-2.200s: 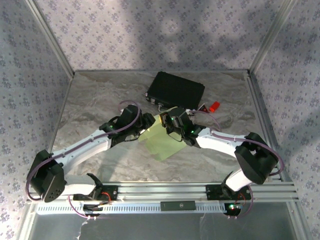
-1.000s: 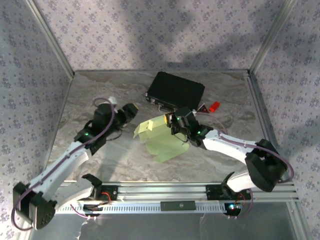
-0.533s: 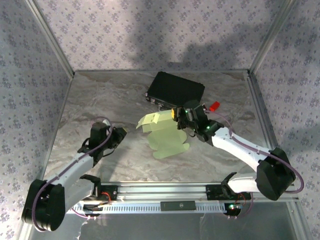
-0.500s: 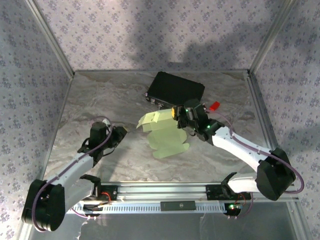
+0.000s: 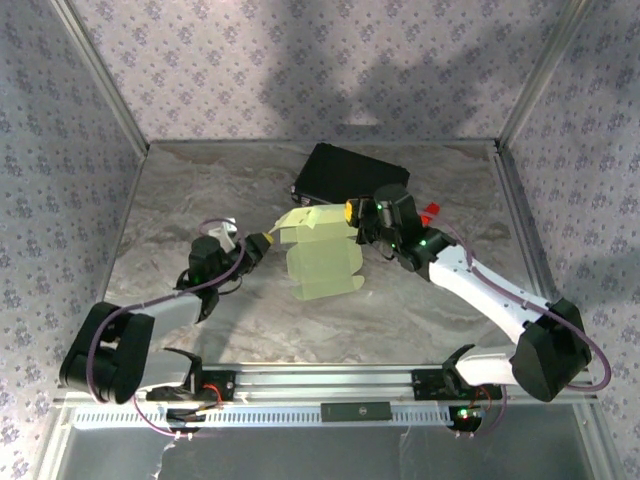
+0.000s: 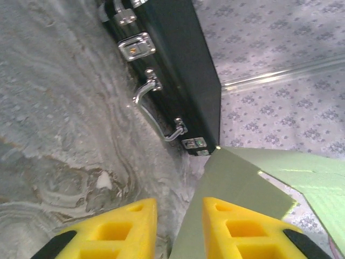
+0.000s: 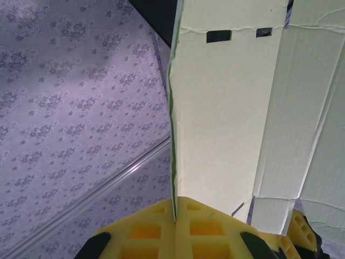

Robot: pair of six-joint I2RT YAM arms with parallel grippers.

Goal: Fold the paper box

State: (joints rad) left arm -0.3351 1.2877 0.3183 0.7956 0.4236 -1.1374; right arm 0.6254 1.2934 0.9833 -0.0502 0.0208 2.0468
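The paper box (image 5: 320, 262) is a pale green die-cut sheet, lifted off the table and standing nearly upright at the centre. My right gripper (image 5: 351, 216) is shut on its upper right edge; in the right wrist view the yellow fingers (image 7: 161, 229) pinch the card's thin edge at the gripper (image 7: 174, 215), and the pale panels of the box (image 7: 226, 108) with two slots rise above. My left gripper (image 5: 267, 240) is open at the sheet's left flap. In the left wrist view the flap (image 6: 242, 186) runs down between the yellow fingers of the gripper (image 6: 179, 209), against the right one.
A black hard case (image 5: 350, 180) with metal latches lies just behind the box; its latch side (image 6: 178, 70) is close ahead of the left gripper. A small red object (image 5: 430, 212) sits right of the case. Patterned walls and metal posts enclose the marble tabletop (image 5: 200, 190).
The right gripper has raised the sheet and carried it backward, so it stands more upright. The left arm drew back left, then came in again to the sheet's left flap.
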